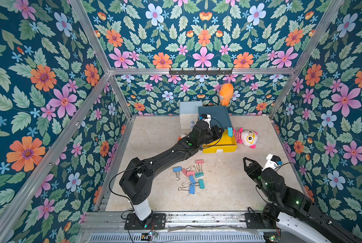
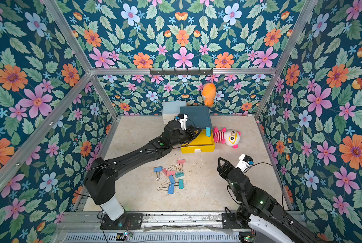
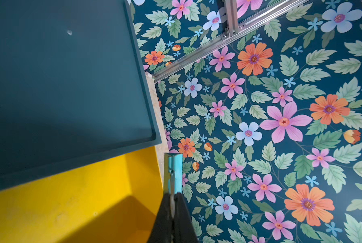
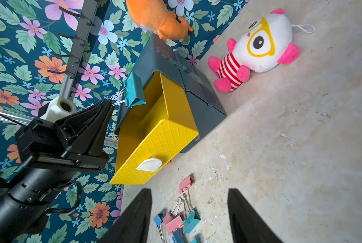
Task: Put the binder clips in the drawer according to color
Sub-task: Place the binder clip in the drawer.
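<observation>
Right wrist view records the left fingers (image 4: 96, 120) pinched fully together on the silver wire handles of 1 teal binder clip (image 4: 133, 92). Its body hangs at the far right corner of the yellow drawer (image 4: 154, 143); whether the clip touches the drawer rim cannot be determined. The yellow drawer is pulled out toward the near side from the top of the dark teal cabinet (image 1: 216, 113), which stands at the far edge of the desk (image 1: 228, 189) with its teal lower drawers shut. In both top views the left arm reaches from the near left across to the drawer. The right fingers (image 4: 133, 216) stand apart, roughly half spread, holding nothing, over the near right of the desk. The other binder clips (image 1: 190, 176), blue, pink and teal, lie in a loose cluster on the desk, on the near side of the yellow drawer and between the 2 arms, several touching or overlapping. A white plush toy (image 1: 246, 137) in a striped shirt lies just right of the cabinet.
</observation>
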Action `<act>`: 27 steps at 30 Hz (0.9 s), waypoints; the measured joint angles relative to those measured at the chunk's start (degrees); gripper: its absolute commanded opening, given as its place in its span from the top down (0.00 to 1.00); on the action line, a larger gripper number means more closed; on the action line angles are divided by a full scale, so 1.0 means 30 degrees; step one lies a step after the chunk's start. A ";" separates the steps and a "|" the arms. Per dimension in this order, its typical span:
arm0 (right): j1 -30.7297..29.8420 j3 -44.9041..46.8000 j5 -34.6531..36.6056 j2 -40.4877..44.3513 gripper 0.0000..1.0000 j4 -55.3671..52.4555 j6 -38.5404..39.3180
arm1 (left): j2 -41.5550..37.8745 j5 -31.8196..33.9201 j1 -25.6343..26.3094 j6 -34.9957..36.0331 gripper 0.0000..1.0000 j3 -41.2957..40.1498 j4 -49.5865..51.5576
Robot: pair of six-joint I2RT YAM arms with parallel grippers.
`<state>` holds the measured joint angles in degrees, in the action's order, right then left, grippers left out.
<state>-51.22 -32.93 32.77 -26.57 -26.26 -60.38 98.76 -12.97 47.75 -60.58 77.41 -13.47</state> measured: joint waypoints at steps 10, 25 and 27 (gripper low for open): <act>0.0000 0.0168 0.0073 -0.0357 0.40 0.0058 -0.0015 | 0.0656 0.0153 0.0095 -0.0678 0.42 0.0095 0.1115; 0.0000 -0.0379 0.0022 -0.1297 0.39 0.0590 0.0291 | -0.5668 0.5049 0.0066 0.1902 0.49 -0.1122 0.5523; 0.0000 -0.0685 -0.0007 -0.1566 0.38 0.0401 0.0583 | -0.6710 0.5588 0.0080 0.2463 0.45 -0.1625 0.6513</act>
<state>-51.22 -34.98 32.75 -31.27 -25.06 -58.63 78.63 3.79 47.99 -53.19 72.53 6.07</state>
